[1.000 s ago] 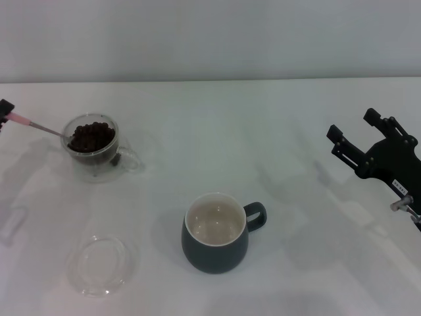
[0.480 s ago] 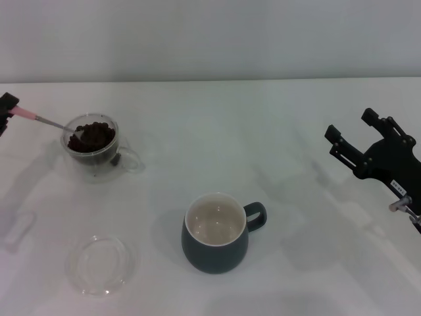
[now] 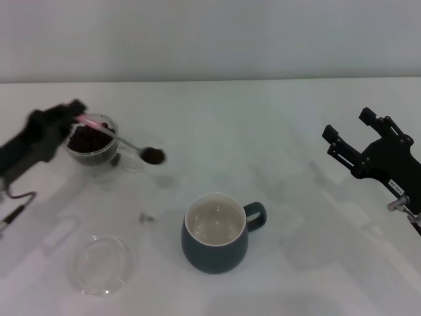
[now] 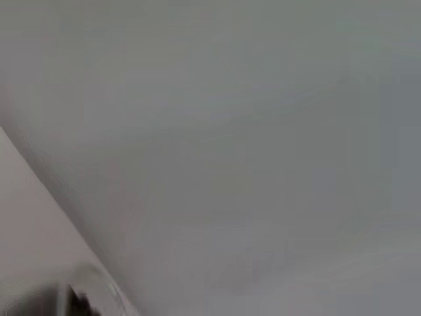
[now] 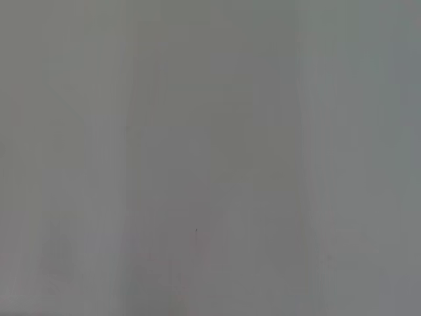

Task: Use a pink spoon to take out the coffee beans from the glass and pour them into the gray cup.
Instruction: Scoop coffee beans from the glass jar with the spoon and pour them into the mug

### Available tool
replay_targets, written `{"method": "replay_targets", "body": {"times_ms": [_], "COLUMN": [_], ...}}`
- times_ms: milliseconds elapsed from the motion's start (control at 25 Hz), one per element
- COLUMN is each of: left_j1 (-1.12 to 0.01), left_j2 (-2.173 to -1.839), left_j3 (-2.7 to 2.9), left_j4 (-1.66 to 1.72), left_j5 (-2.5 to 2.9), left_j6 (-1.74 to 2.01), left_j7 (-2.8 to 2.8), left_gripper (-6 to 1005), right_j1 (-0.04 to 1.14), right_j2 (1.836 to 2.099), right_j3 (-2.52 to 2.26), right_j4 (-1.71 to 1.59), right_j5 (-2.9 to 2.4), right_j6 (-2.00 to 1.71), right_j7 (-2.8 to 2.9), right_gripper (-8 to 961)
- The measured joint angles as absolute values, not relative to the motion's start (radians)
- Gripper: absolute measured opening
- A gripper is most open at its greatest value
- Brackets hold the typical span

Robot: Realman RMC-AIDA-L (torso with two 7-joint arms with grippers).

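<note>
In the head view my left gripper [image 3: 77, 114] is above the glass [image 3: 96, 157], shut on the pink handle of the pink spoon [image 3: 129, 145]. The spoon slants down to the right, and its bowl holds a small heap of coffee beans [image 3: 154, 156] just right of the glass, in the air. More coffee beans [image 3: 84, 140] fill the glass. The gray cup [image 3: 214, 247] stands at the front centre with its cream inside bare and its handle to the right. My right gripper [image 3: 347, 124] hangs open at the right, far from everything. The wrist views show none of these things, save a blurred bit of the glass and its dark beans in the bottom left corner of the left one.
A shallow clear glass dish [image 3: 100, 264] lies on the white table [image 3: 263, 131] at the front left, below the glass. A cable trails from the left arm near the left edge. A grey wall runs along the back.
The left arm has swung right into view. The spoon has come out of the glass loaded with beans, and its bowl now hangs to the right of the glass. The right arm barely moved.
</note>
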State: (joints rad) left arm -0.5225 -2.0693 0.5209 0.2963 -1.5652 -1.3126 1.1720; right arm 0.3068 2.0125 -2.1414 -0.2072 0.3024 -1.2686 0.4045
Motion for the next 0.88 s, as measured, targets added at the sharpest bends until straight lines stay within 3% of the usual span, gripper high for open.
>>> {"method": "replay_targets", "body": {"times_ms": [440,880], "left_j1": [-0.64,-0.644], "left_j2": [-2.075,-2.075], "left_j3": [0.737,0.897], "left_j4": [0.265,0.347], "left_j5": [-1.563,-1.563], "left_j6": [-1.297,-1.281], "left_j7": [1.178,1.243], "left_gripper": [130,128], "right_j1": [0.303,0.299], "right_j2": [2.013,2.013], "right_j3": [-2.143,-2.143], "right_j4": [-0.205,-0.201], "right_j5": [0.302,0.303], "right_j6": [-1.267,-1.267], "right_j7": [0.407,0.409], "right_gripper": [875,876]}}
